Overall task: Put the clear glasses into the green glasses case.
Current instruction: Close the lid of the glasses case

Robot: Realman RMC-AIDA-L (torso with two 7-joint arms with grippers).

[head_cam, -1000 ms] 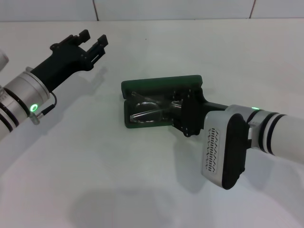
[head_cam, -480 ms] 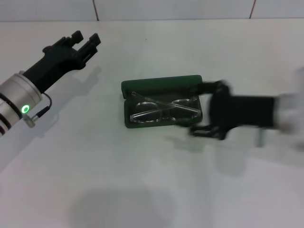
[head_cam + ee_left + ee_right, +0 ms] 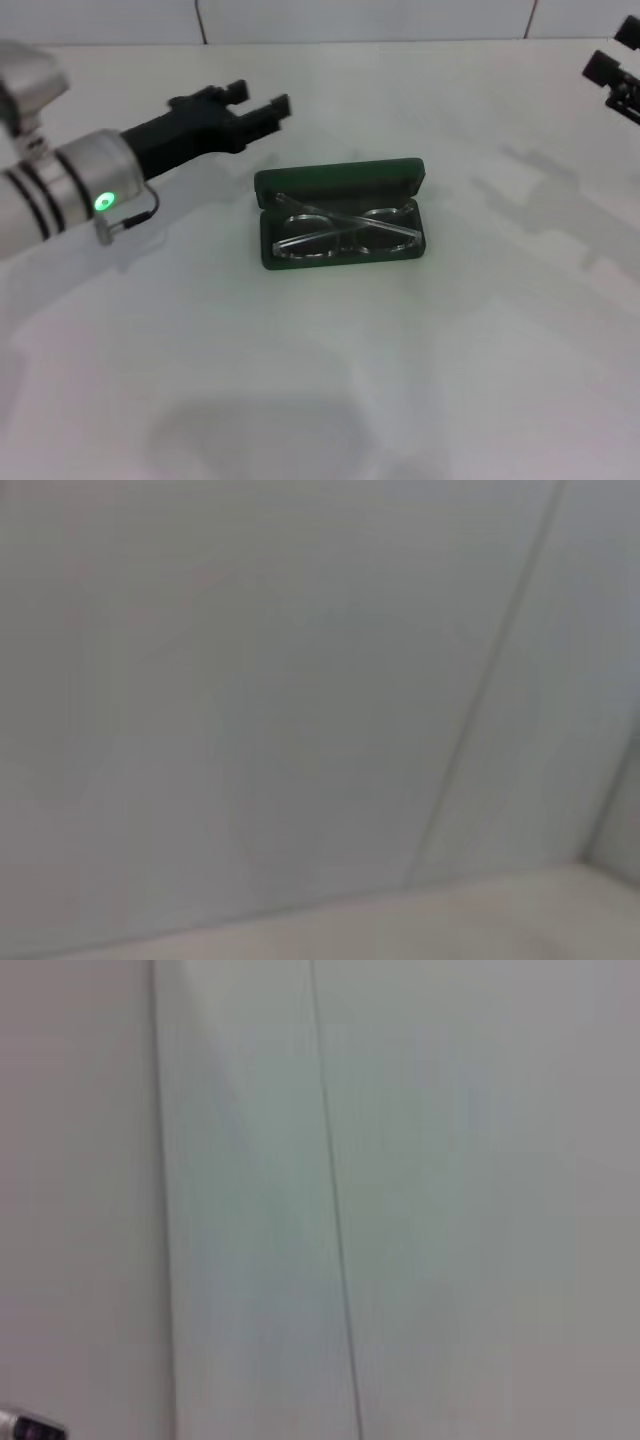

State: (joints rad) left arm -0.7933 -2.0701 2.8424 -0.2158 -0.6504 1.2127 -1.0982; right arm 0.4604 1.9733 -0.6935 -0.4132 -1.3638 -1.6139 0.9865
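The green glasses case [image 3: 340, 180] lies open in the middle of the white table, its lid standing up on the far side. Inside it, on the dark lining, lie the clear glasses [image 3: 345, 231] with their thin arms folded across the lens. My left gripper [image 3: 266, 96] hangs open and holds nothing, just beyond the case's far left corner. Only a black piece of my right gripper [image 3: 612, 76] shows at the far right edge of the head view, well away from the case. Both wrist views show only pale wall and table.
The white table [image 3: 330, 380] spreads all around the case. A tiled wall [image 3: 360, 18] runs along its far edge. The left arm's silver forearm with a green light [image 3: 103, 203] reaches in from the left.
My right gripper has drawn back from the case, leaving the glasses inside, and swung up to the far right edge. My left gripper has moved right, closer to the case's far left corner.
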